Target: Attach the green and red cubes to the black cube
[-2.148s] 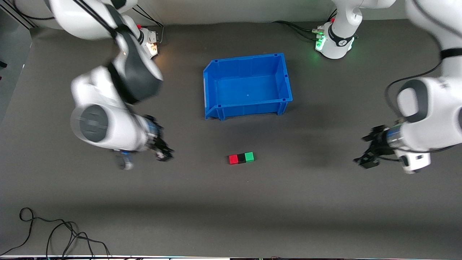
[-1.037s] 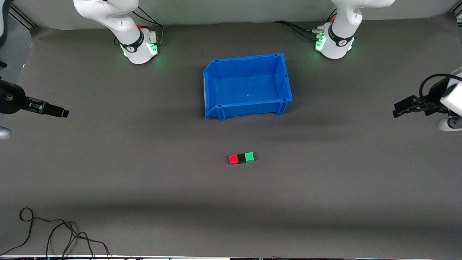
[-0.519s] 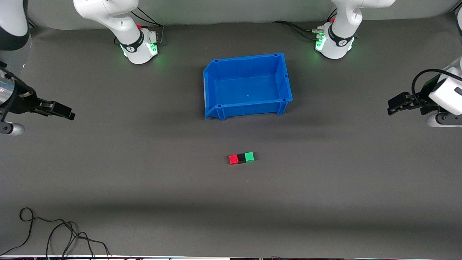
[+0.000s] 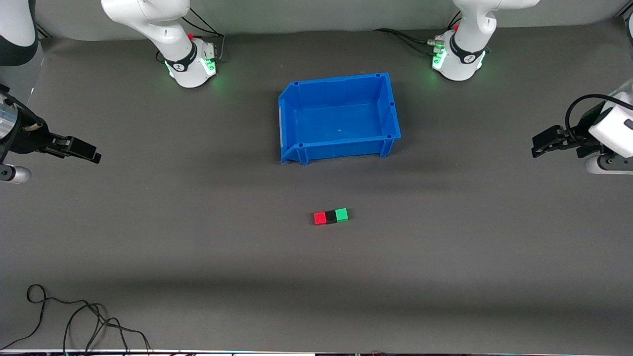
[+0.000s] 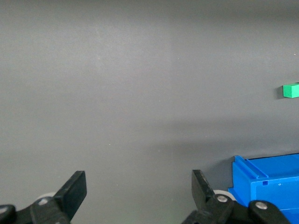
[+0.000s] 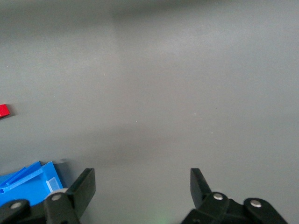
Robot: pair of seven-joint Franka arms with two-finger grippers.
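Note:
On the table, nearer to the front camera than the bin, three small cubes lie in one touching row: the red cube (image 4: 320,218), the black cube (image 4: 331,216) in the middle, and the green cube (image 4: 341,214). My left gripper (image 4: 538,148) hangs open and empty over the table at the left arm's end; its wrist view catches the green cube (image 5: 290,90) at the edge. My right gripper (image 4: 91,156) is open and empty over the right arm's end, and a sliver of the red cube (image 6: 3,110) shows in its wrist view.
An empty blue bin (image 4: 383,110) stands mid-table, nearer to the robots' bases than the cubes. A corner of that blue bin (image 5: 266,184) appears in the left wrist view, and the bin (image 6: 28,184) also edges into the right wrist view. A black cable (image 4: 74,319) lies coiled by the front edge.
Both arms have drawn away from the cube row out to the table's ends and now hold still. The three cubes have not moved.

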